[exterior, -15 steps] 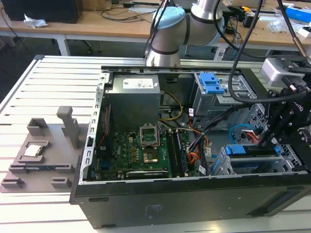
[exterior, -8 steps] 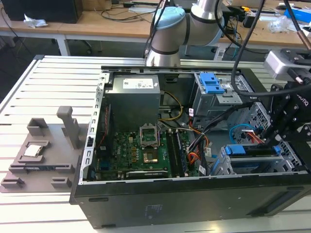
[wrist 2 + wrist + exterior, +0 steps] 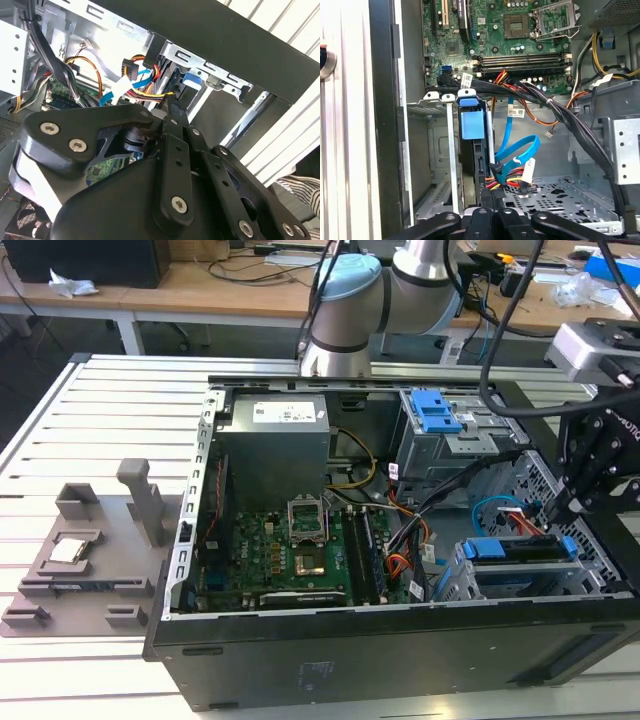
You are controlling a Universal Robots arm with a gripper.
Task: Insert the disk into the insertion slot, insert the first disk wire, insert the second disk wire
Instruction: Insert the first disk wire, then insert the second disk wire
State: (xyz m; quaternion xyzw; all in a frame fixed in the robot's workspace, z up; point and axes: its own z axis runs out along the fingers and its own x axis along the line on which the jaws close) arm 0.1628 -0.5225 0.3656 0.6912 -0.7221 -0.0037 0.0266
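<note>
The disk (image 3: 520,550) is in the insertion slot (image 3: 468,585), in a corner of the computer case (image 3: 400,660). The gripper (image 3: 495,197) is shut, with its fingertips against the multicoloured wire connector (image 3: 493,186), tight against the disk's end.

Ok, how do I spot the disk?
In the open black case, look to the low grey cage at the exterior view's right. The disk sits in it, edged by a long blue carrier, unlike the ribbed blue latch on the taller cage.
</note>
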